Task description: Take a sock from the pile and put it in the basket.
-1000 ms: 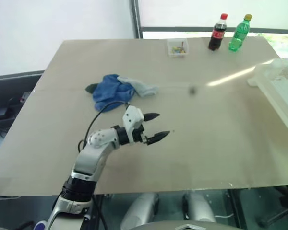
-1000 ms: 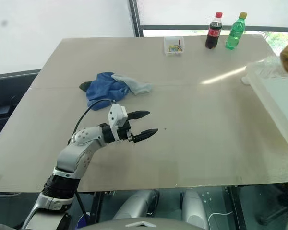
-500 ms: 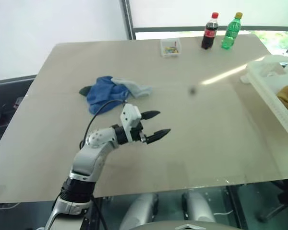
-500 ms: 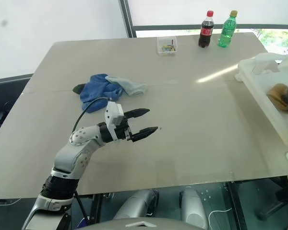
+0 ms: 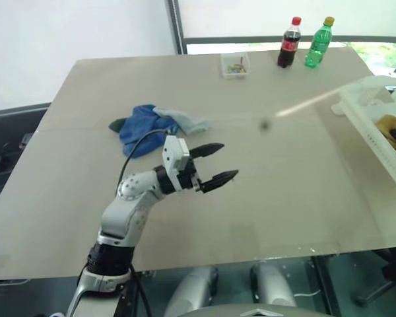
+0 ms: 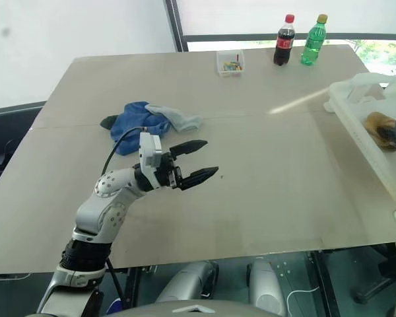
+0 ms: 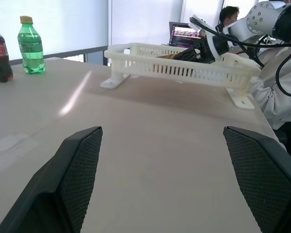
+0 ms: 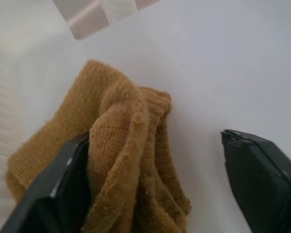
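Observation:
The pile (image 5: pixel 148 124) of socks, mostly blue with a light grey one, lies on the table's left half. My left gripper (image 5: pixel 228 160) hovers open and empty over the middle of the table, to the right of the pile. The white basket (image 5: pixel 366 109) stands at the table's right edge. A mustard sock (image 8: pixel 121 160) lies on the basket floor, also seen as the mustard sock (image 6: pixel 381 127) from the head. My right gripper (image 8: pixel 160 194) is inside the basket, open, with the sock bunched against one finger (image 8: pixel 63 194).
A cola bottle (image 5: pixel 288 43), a green bottle (image 5: pixel 318 43) and a small clear box (image 5: pixel 234 65) stand along the table's far edge. A person (image 7: pixel 228 14) sits beyond the basket. The table (image 5: pixel 284 198) ends just below my left arm.
My right gripper came down into the basket with the mustard sock and its fingers opened. The left gripper rose slightly. The camera shifted during the first half second.

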`<state>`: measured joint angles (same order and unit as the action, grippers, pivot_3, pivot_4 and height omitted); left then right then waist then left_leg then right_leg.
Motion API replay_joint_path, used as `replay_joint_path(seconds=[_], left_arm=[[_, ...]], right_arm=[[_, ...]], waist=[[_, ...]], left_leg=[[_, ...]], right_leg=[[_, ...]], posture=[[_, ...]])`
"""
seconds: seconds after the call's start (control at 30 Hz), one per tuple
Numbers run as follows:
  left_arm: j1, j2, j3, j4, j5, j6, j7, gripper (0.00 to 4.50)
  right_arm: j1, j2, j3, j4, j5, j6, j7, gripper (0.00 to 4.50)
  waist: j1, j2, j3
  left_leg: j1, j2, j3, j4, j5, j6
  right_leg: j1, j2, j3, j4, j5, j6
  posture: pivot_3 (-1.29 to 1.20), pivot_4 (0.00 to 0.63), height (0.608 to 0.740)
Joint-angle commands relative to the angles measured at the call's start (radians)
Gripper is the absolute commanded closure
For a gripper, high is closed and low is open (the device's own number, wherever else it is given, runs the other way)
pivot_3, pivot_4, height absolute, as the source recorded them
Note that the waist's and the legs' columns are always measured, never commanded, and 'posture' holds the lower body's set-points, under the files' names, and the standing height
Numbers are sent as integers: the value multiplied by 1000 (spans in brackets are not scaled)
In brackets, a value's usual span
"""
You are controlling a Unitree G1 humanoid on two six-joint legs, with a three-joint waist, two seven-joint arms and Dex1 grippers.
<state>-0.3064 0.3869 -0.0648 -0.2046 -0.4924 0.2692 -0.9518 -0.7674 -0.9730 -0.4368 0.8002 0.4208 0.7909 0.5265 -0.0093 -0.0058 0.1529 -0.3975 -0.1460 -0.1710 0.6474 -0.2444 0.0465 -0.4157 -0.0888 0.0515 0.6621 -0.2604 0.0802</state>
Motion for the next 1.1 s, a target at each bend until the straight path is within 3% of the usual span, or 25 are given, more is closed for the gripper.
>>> replay_joint_path(seconds=[0.03,0.17,0.37,0.43,0.57,0.67,0.73,1.1], left_arm=[[-18,-3,2,-18,-5,-4,12,272],[-30,-3,11,-18,-11,40,54,272],[-6,38,20,-22,83,36,145,272],[26,52,22,-21,105,41,165,272],[98,40,65,2,87,-30,150,272],[168,83,107,-10,104,-69,151,272],[215,110,154,-27,70,-56,141,272],[393,241,301,-99,-27,-11,63,272]], right_arm=[[37,-24,-149,-122,90,56,-15,39],[160,-5,-263,-280,154,117,-31,39],[424,106,-314,-798,248,25,77,39],[480,195,-317,-978,318,19,59,39],[634,312,-145,-1196,201,-165,75,39],[759,298,61,-1231,24,-333,134,39],[822,293,125,-1220,-34,-417,170,39],[939,313,137,-1176,-40,-536,246,39]], waist=[[2,0,0],[13,0,0],[13,2,-1],[1,3,-2],[3,3,-2],[4,3,-2],[6,3,-2],[24,3,-2]], left_leg=[[0,0,0,0,0,0],[-1,0,-1,1,0,0],[0,1,0,2,0,0],[1,2,0,2,0,0],[1,1,0,2,0,0],[1,1,0,3,0,0],[1,1,0,3,0,0],[3,1,0,2,-1,0]], right_leg=[[0,0,0,0,0,0],[0,0,-1,0,0,0],[0,1,0,1,0,0],[0,2,1,2,0,0],[1,2,1,1,1,1],[1,1,1,1,1,2],[1,1,1,2,1,2],[2,2,0,1,1,1]], posture=[[0,150,740],[0,150,740],[0,150,740],[0,150,740],[0,150,740],[0,150,740],[0,150,740],[0,150,740]])
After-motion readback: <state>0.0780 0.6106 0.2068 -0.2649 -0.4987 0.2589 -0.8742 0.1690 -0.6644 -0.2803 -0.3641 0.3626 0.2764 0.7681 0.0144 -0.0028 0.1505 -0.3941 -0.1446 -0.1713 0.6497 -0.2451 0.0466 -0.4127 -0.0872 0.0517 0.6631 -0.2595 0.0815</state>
